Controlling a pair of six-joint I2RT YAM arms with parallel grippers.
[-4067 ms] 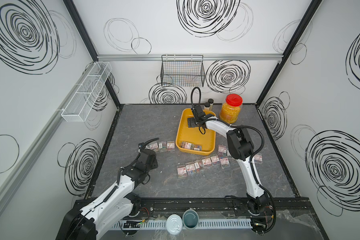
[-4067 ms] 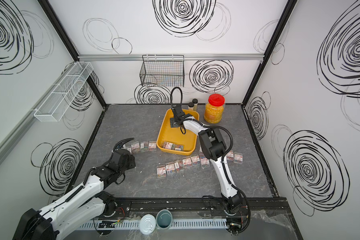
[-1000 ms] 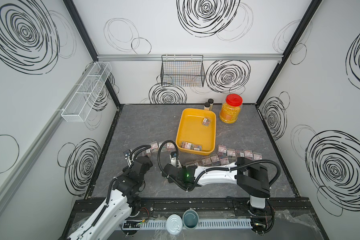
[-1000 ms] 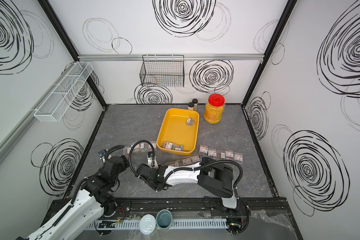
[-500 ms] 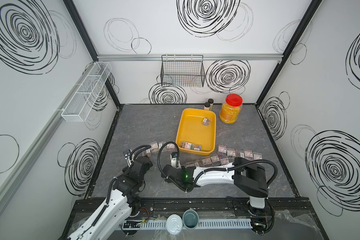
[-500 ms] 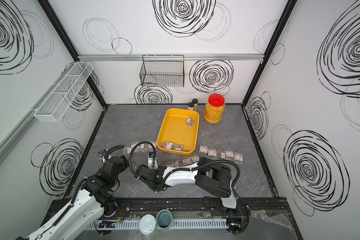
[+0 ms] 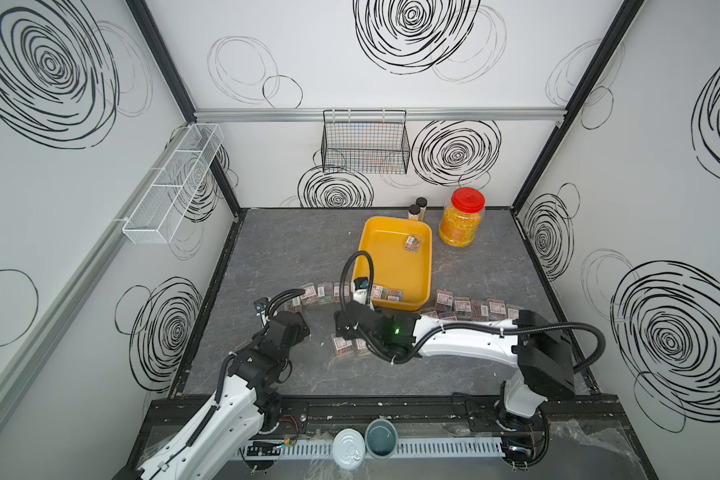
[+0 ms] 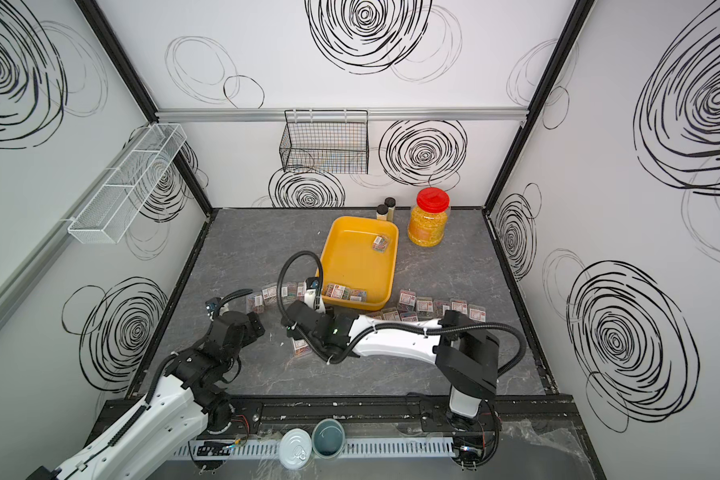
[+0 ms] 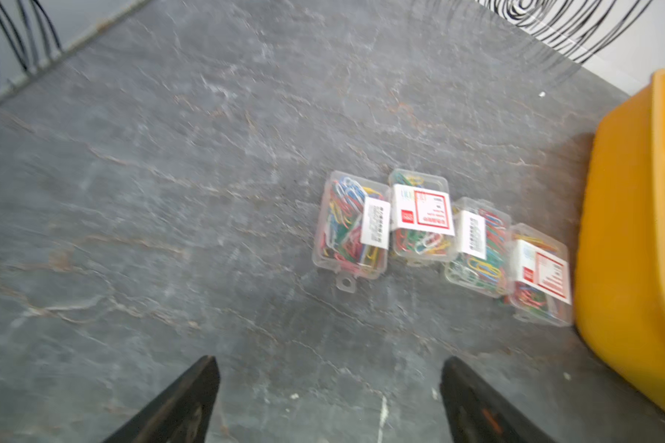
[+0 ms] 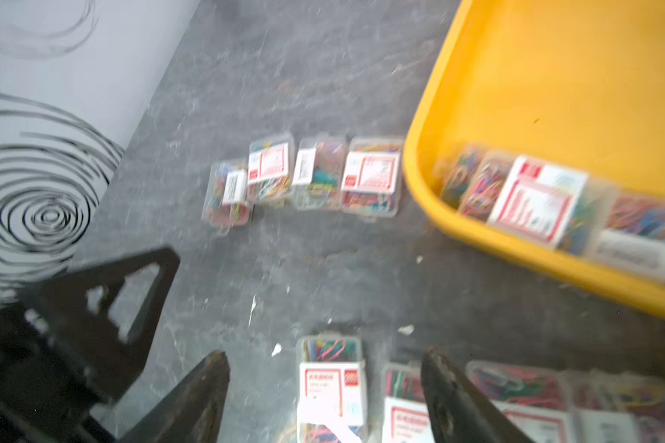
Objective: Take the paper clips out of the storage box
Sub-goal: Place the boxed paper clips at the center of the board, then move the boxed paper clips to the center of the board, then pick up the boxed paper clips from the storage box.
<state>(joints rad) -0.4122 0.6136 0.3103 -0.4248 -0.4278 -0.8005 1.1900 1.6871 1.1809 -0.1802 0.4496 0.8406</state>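
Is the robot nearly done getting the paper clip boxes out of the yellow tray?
Nearly. Done: most paper clip cases lie in rows on the table beside the yellow tray. In hand: nothing; the right gripper stands open over a case lying on the table, the left gripper open and empty. Left: one case in the tray's far corner and a few along its near edge.

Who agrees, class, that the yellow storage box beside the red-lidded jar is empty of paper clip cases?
Not right. The storage box beside the red-lidded jar is not empty: both top views show one paper clip case near its far corner and a few more cases against its near wall.
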